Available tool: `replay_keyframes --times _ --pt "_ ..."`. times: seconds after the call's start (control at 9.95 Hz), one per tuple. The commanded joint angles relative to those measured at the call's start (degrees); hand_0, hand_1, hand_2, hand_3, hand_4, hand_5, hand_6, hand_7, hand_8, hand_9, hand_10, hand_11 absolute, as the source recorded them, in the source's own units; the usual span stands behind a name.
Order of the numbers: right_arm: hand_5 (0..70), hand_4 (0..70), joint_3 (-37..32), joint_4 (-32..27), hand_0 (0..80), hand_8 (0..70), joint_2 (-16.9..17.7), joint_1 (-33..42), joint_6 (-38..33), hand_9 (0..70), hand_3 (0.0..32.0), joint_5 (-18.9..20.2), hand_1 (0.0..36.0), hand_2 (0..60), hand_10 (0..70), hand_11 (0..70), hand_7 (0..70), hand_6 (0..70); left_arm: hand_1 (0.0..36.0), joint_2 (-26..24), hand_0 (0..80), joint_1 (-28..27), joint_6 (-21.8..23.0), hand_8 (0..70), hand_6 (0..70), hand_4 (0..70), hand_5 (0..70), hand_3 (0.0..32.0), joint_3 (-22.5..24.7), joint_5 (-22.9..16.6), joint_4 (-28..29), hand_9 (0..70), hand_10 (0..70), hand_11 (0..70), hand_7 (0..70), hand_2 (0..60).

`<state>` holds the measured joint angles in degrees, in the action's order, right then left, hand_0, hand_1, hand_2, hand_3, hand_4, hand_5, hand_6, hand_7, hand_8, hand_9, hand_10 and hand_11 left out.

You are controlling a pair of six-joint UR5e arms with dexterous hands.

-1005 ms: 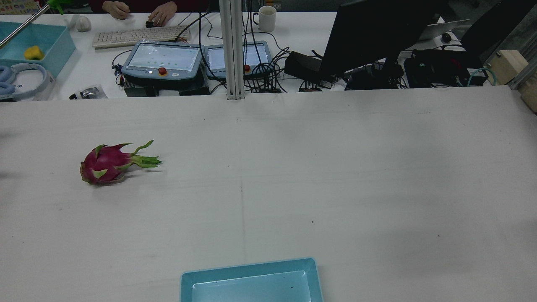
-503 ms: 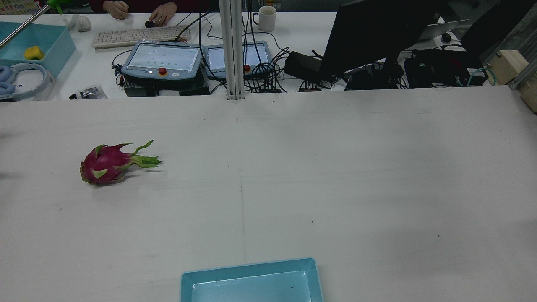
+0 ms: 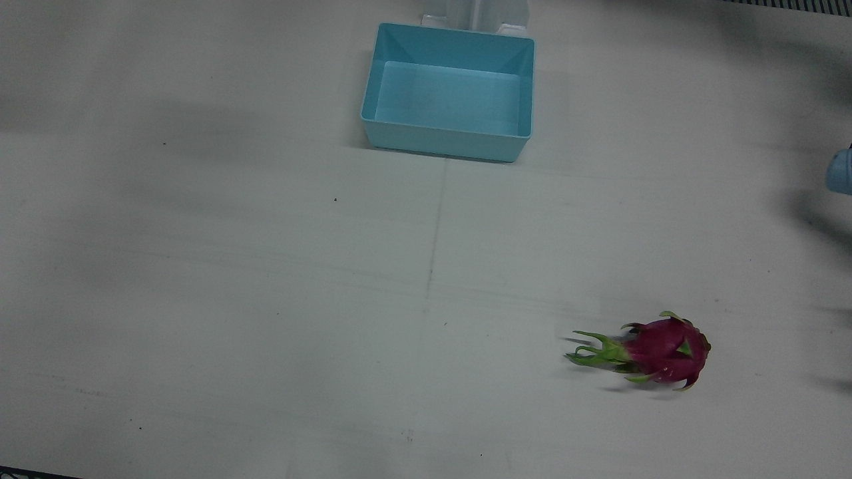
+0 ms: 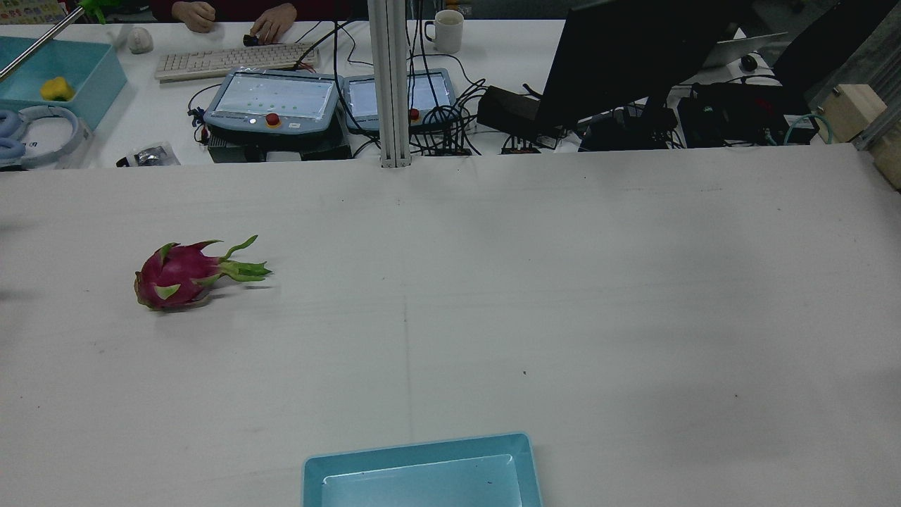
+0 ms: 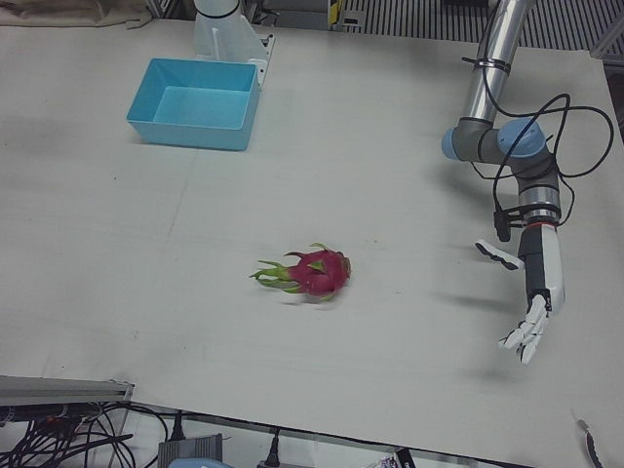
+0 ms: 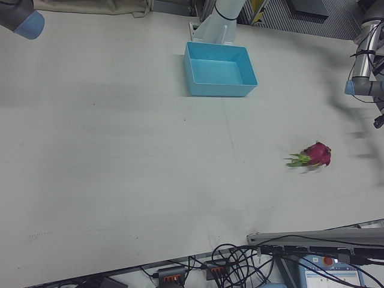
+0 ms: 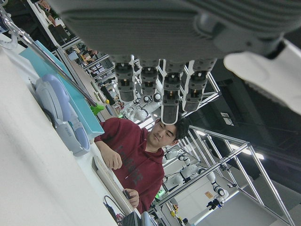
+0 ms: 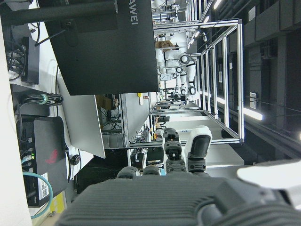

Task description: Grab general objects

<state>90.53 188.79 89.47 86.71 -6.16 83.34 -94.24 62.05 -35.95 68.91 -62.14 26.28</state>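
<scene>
Magenta dragon fruit [image 5: 317, 272] well apart from left robot hand [image 5: 531, 310].

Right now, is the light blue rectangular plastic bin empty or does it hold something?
Empty: the light blue rectangular plastic bin shows only its bare floor in the front view.

Front view: straight down on the table [image 3: 200, 299]. Rear view: high behind, facing the desk [image 4: 493, 49]. Left-front and right-front: angled from the operators' side, farther off. All four share the fruit [image 3: 665, 350] and the bin [image 3: 447, 140]. Hand views: close, facing outward.
</scene>
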Motion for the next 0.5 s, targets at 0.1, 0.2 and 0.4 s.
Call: replay_keyframes --times 0.1,0.2,0.4 --pt "0.0 0.0 0.0 0.0 0.0 0.0 0.0 0.04 -0.08 0.0 0.0 -0.02 0.0 0.0 0.0 0.0 0.0 0.0 0.0 0.02 37.4 0.0 0.0 17.0 24.6 14.9 13.3 0.0 0.0 0.0 0.0 8.4 11.7 16.4 26.6 0.0" --pt "0.0 0.0 0.0 0.0 0.0 0.0 0.0 0.04 0.01 0.0 0.0 -0.02 0.0 0.0 0.0 0.0 0.0 0.0 0.0 0.02 37.2 0.0 0.0 16.9 24.6 15.0 13.4 0.0 0.0 0.0 0.0 8.3 11.6 16.3 26.5 0.0" --pt "0.0 0.0 0.0 0.0 0.0 0.0 0.0 0.04 0.01 0.0 0.0 0.07 0.0 0.0 0.0 0.0 0.0 0.0 0.0 0.02 37.4 0.0 0.0 16.7 24.7 15.0 13.5 0.0 0.0 0.0 0.0 8.2 11.4 16.0 26.5 0.0"
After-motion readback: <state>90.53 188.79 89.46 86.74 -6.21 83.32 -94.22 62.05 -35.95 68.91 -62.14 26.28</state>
